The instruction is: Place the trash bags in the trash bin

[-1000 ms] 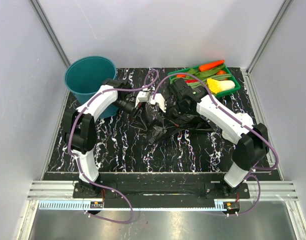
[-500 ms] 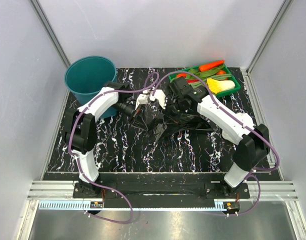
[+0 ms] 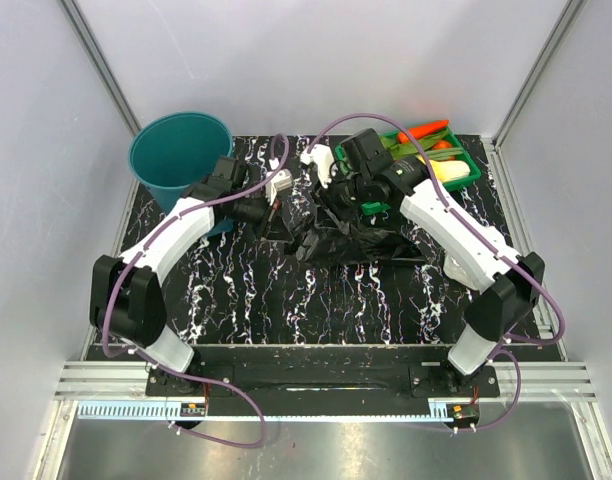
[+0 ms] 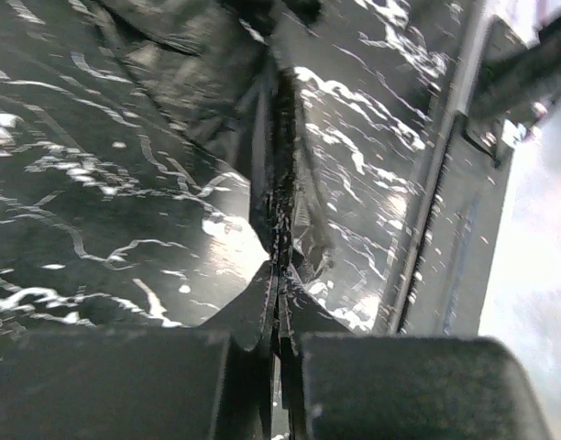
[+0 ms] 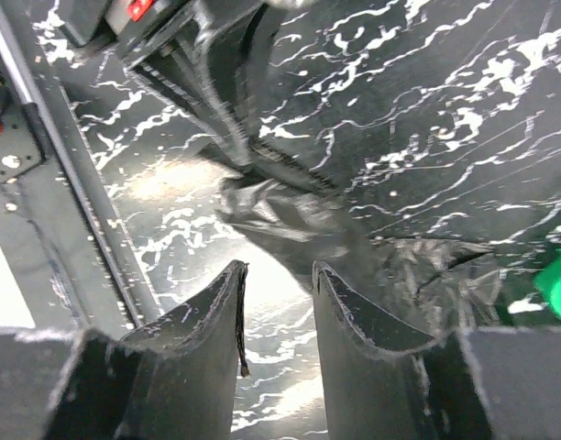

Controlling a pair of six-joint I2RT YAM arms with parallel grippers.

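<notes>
Bags point(image 3: 338, 236) lay in one crumpled black heap on the table point(image 3: 236, 295), right of the bin point(image 3: 179, 155). All of the film was outside the bin and none of it touched the bin wall. The bin stood upright at the back left corner, mouth up.

Left gripper point(image 3: 276, 203) sat just right of the bin, between it and the heap. Its fingers point(image 4: 262, 307) were pressed together on a thin strand of the black film. From its wrist view the strand ran straight out from the tips to the heap and looked taut and lifted off the table.

Right gripper point(image 5: 276, 275) was farther from the bin, over the back edge of the heap, toward the end nearer the bin. Its fingers were spread with a plain gap between them and nothing in that gap. Wrinkled film lay just past the tips. I couldn't tell whether the tips touched it.

Both arms reached in toward the heap from their own sides, and the grippers ended up near each other, not touching.

Green tray point(image 3: 466, 172) of vegetables sat at the back, across the heap from the bin and well apart from it. The right arm hid part of it.
</notes>
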